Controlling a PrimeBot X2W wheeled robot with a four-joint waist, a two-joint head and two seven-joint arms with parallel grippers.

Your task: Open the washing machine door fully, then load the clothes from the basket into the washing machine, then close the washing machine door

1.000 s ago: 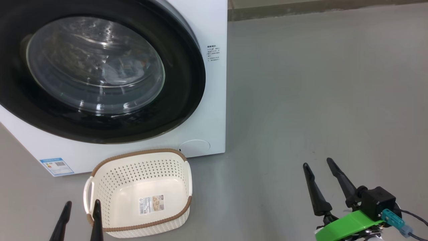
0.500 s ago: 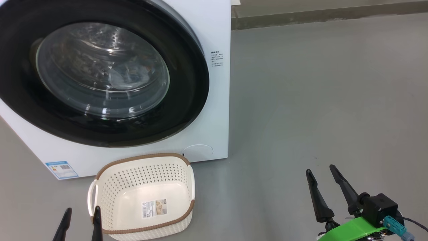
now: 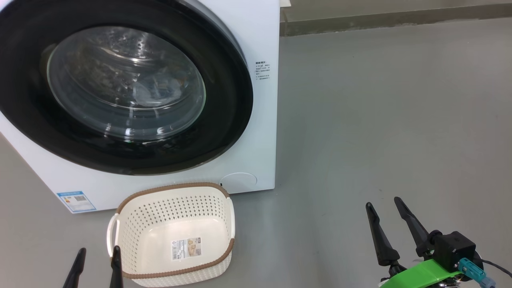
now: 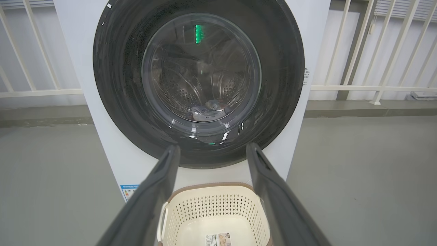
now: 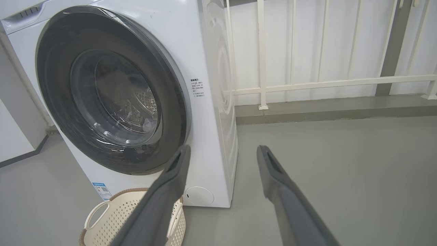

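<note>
The left fingers (image 3: 116,268) are spread wide and hold nothing, hanging near the left handle of the basket (image 3: 172,187). The right fingers (image 3: 379,236) are spread just as wide, also holding nothing, over the floor (image 3: 380,120) well to the right. The basket stands on the floor close against the front of the washing machine (image 3: 260,36), with a paper label on its bottom. Above it the door (image 3: 230,120) is shut, and the clothes (image 3: 154,92) lie in the drum behind the glass. Since a second ago the whole head view has shifted a little, so the camera moved; basket, machine and fingers keep their places.
</note>
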